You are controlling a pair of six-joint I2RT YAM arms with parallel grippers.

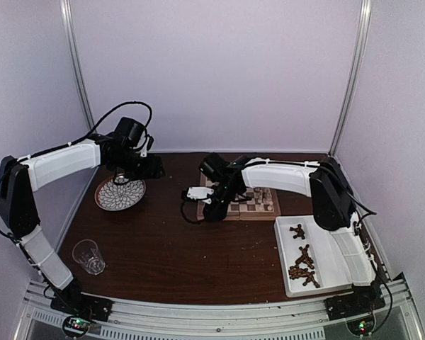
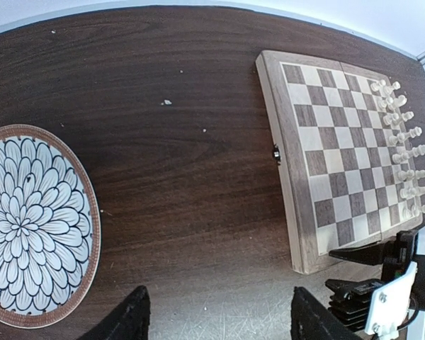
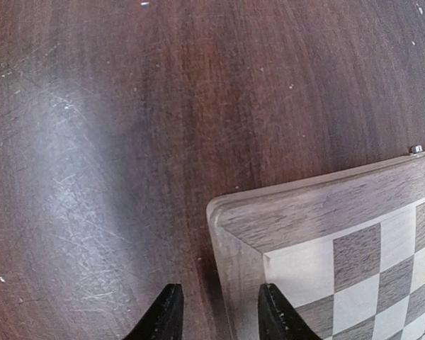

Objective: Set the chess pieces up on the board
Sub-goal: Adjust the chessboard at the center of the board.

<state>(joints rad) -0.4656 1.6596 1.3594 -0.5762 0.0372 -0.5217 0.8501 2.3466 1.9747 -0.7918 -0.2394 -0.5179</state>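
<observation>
- Your right gripper (image 3: pixel 219 319) is hanging over one corner of the board (image 3: pixel 340 234), the one nearest the arm bases on the left arm's side.
- Its jaws are standing moderately apart and are holding nothing. In the right wrist view one finger is showing over the dark table (image 3: pixel 92 177). The other is showing over the pale border of the board, so the board's side edge is running up between the two.
- The fingertips are cut off by the bottom of that view, so I cannot tell if they are touching the wood or are only above it.
- Your left gripper (image 2: pixel 216 326) is hovering over bare table, between the patterned plate (image 2: pixel 28 227) and the board. Its jaws are standing wide and nothing is lying between them. The board is lying to the right of these jaws in the left wrist view, well apart from them.
- The board is lying flat in the far middle part of the table, beside the far end of the white tray (image 1: pixel 333 248).
- The cream-white chess pieces (image 2: pixel 404 152) are standing upright in two rows along the board's edge that is farthest from both grippers.
- The dark brown chess pieces (image 1: pixel 302 263) are lying in loose heaps inside the white tray, at the near right of the table and well apart from both pairs of jaws.
- A clear glass (image 1: pixel 89 256) is standing at the near left, in front of the plate.
</observation>
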